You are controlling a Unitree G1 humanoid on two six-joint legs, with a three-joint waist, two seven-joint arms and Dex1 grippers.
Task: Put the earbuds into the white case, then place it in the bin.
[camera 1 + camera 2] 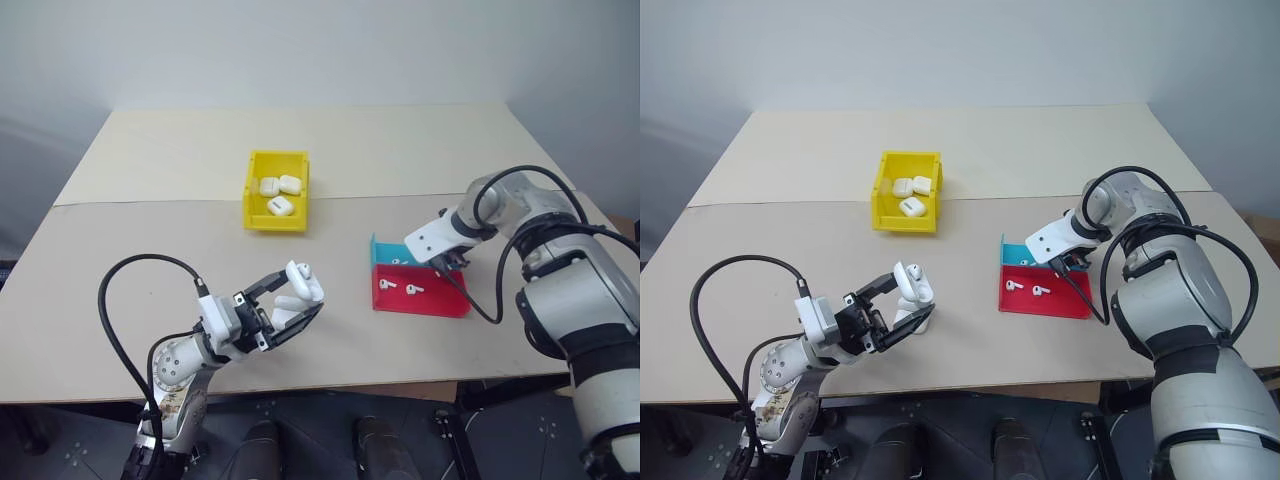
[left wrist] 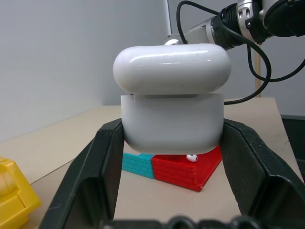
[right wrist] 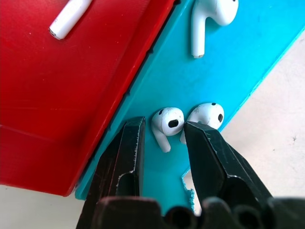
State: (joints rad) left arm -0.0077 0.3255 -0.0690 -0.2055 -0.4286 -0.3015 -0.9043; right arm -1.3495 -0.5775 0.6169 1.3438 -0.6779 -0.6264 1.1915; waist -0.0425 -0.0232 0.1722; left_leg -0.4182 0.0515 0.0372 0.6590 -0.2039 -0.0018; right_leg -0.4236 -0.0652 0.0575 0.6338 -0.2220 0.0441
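My left gripper (image 1: 300, 296) is shut on the white case (image 1: 303, 280), holding it above the table's near left part with its lid flipped up; its black fingers (image 2: 107, 157) clamp the case's body (image 2: 171, 119). My right gripper (image 3: 166, 125) points down into the teal tray (image 1: 384, 250), open, with one earbud (image 3: 167, 121) lying between its fingertips. A second earbud (image 3: 208, 113) lies against the outer side of one finger, and a third (image 3: 212, 14) lies farther along the tray. The yellow bin (image 1: 254, 205) stands at mid-table.
Three closed white cases (image 1: 280, 190) lie inside the bin. A red tray (image 1: 440, 300) adjoins the teal one and holds two earbuds (image 1: 400, 288). The right arm's black cable (image 1: 495, 300) loops beside the trays.
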